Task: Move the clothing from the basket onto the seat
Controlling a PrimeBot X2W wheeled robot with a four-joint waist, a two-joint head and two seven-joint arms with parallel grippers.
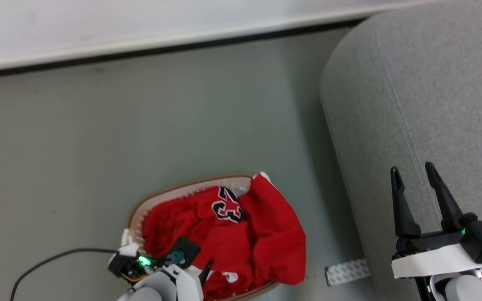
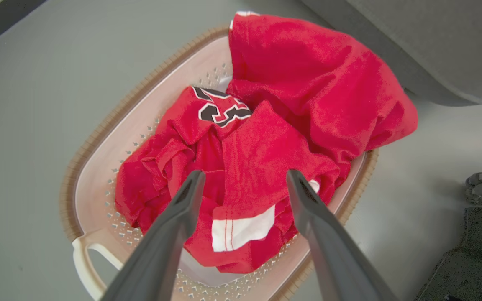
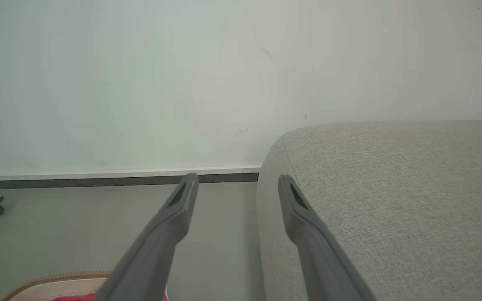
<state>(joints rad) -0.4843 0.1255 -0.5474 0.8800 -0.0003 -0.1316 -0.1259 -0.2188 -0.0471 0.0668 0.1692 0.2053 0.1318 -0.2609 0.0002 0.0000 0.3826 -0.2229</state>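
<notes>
The clothing (image 2: 266,138) is heaped in the basket (image 2: 98,175) on the floor, with 1 red fold spilling over the rim on the side toward the seat (image 1: 433,83). It lies straight ahead of my left gripper (image 2: 244,174), whose 2 fingers are spread wide and empty above the white-trimmed fold. My right gripper (image 1: 411,167), equally wide and empty, hangs by the seat's edge, so I judge the left arm nearer.
</notes>
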